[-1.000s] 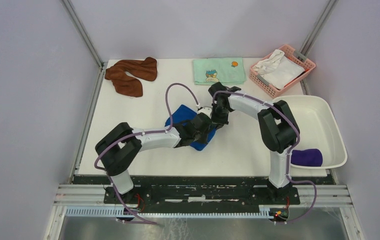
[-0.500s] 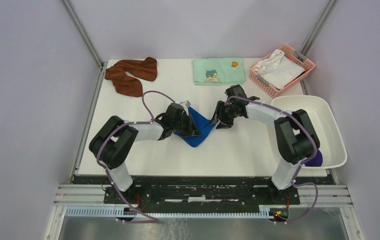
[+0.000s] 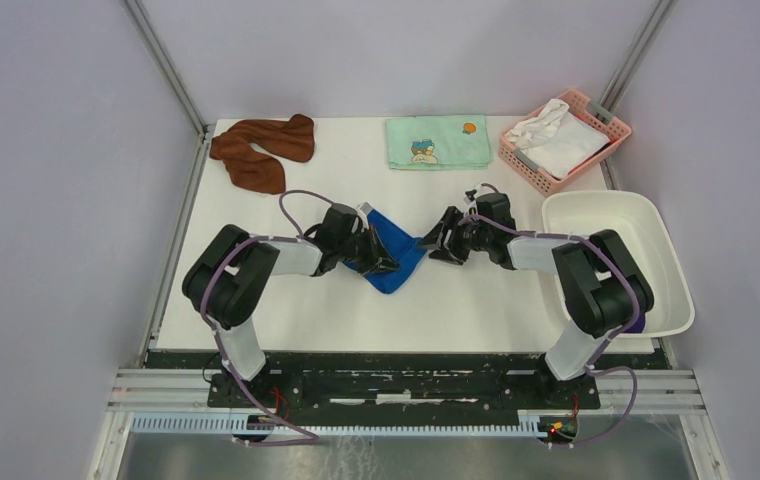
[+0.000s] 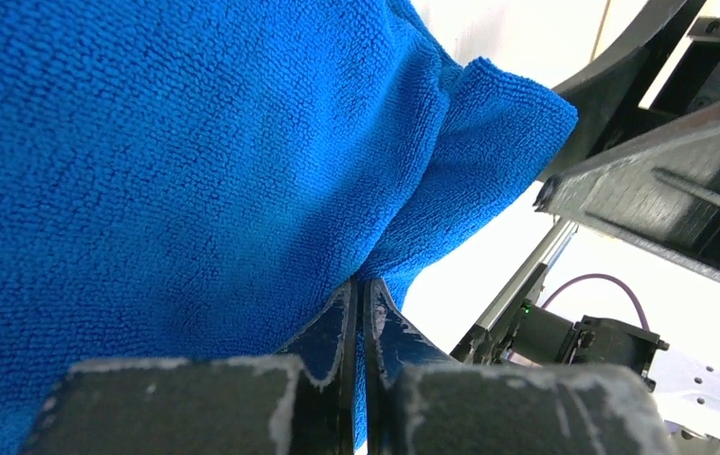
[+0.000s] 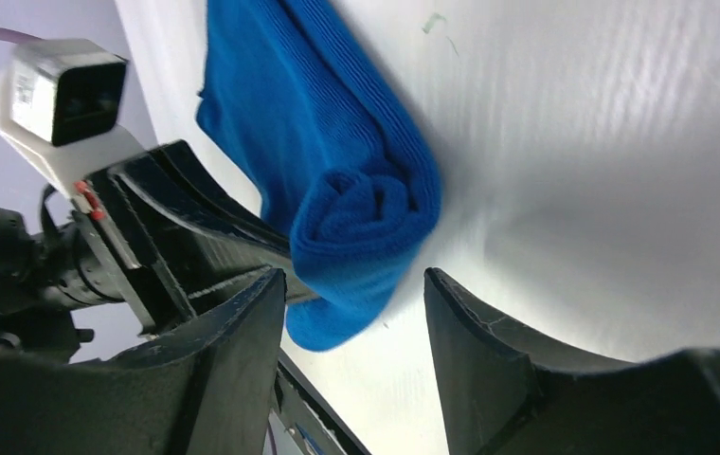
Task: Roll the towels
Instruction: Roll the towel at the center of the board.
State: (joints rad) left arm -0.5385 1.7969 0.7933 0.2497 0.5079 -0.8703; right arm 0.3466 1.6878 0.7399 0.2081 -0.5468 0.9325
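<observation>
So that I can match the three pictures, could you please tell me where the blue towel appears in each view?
Top external: the blue towel lies at table centre, between the left gripper and the right gripper.
Left wrist: it fills the left and centre.
Right wrist: upper centre, rolled end towards the camera.
Shared landmark: the left gripper, beside the towel in all three.

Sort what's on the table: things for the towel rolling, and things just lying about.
For the job: blue towel, partly rolled.
Lying about: rust-brown towel; green cartoon-print towel; pink basket holding a white cloth.
</observation>
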